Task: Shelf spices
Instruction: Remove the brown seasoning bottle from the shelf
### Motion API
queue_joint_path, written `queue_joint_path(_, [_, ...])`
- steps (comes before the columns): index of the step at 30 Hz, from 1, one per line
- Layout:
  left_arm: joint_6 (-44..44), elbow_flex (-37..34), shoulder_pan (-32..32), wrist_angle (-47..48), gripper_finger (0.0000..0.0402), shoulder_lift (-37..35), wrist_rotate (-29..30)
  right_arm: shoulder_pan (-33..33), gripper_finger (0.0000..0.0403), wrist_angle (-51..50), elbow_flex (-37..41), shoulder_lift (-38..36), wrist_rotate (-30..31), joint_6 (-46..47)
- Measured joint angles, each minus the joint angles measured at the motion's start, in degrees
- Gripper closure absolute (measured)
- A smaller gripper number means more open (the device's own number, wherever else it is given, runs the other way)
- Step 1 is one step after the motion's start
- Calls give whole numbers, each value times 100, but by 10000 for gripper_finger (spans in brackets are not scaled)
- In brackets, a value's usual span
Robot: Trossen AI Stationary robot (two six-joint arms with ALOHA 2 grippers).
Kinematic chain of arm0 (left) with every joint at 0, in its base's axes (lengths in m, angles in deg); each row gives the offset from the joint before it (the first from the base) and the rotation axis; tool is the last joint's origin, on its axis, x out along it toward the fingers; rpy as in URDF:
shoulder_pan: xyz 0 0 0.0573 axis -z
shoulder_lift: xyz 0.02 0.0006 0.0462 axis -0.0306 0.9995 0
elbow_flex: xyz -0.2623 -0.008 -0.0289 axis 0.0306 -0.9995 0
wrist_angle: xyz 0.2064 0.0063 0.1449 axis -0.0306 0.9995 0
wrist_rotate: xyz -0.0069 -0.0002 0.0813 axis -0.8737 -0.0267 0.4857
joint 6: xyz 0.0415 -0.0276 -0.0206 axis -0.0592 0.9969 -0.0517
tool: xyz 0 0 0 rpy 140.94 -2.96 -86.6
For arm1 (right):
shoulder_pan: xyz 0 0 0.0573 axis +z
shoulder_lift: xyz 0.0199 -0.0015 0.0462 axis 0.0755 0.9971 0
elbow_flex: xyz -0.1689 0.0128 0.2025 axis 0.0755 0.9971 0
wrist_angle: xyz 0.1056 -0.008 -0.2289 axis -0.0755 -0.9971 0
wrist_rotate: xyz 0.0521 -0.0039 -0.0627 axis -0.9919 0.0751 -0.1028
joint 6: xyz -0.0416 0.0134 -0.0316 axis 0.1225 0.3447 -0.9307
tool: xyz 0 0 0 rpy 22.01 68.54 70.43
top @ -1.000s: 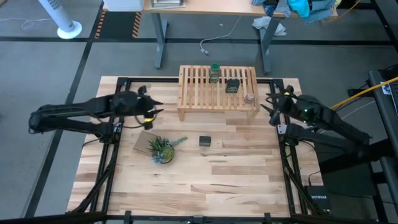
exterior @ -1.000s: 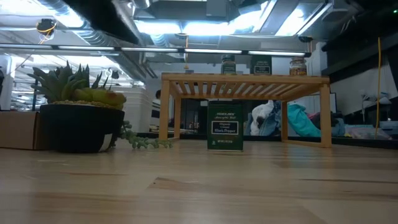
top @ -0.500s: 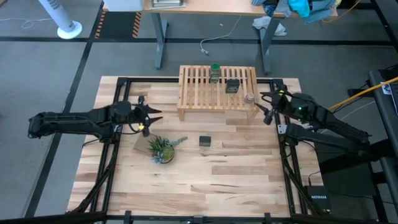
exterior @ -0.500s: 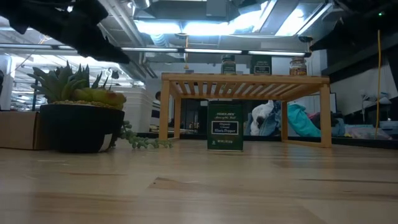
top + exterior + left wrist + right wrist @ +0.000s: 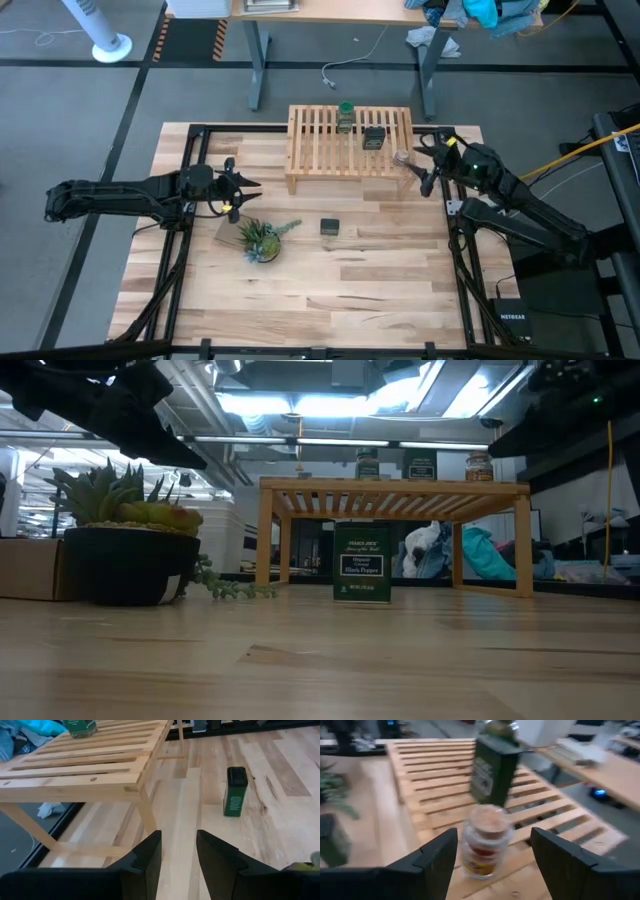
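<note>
The light-wood slatted shelf (image 5: 350, 145) stands at the table's far middle. On it are the green-capped jar (image 5: 345, 114), a dark tin (image 5: 374, 137) and the tiny round pale jar (image 5: 401, 158) at its right near corner. The other dark tin (image 5: 330, 227) stands upright on the table in front of the shelf, label facing the low view (image 5: 361, 563). My right gripper (image 5: 492, 832) is open at the shelf's right end, a finger on either side of the tiny jar (image 5: 485, 845), apart from it. My left gripper (image 5: 178, 834) is mostly closed, left of the shelf, touching nothing.
A spiky green plant (image 5: 258, 240) in a dark pot sits on the table left of the tin, beside a brown card (image 5: 230, 228). Black frame rails (image 5: 185, 230) run along the table's left and right sides. Bare wood lies toward the near edge (image 5: 330, 300).
My right gripper has moved toward the table's far left, up to the shelf's right near corner and around the tiny jar. My left gripper has come down and a little toward the near edge, staying mostly closed. The spices and the shelf have kept still.
</note>
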Motion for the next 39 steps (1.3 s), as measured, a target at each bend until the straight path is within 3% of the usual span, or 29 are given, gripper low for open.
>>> queue_joint_path(9, [12,0,0,9,286,2,0,-538,146,280,-2,580,-886,185])
queue_joint_path(20, [117,0,0,51,286,2,-9,-598,146,1207,158,1538,-1101,119])
queue_joint_path(39, [157,0,0,59,286,4,-9,-596,146,1191,158,1564,-1131,115])
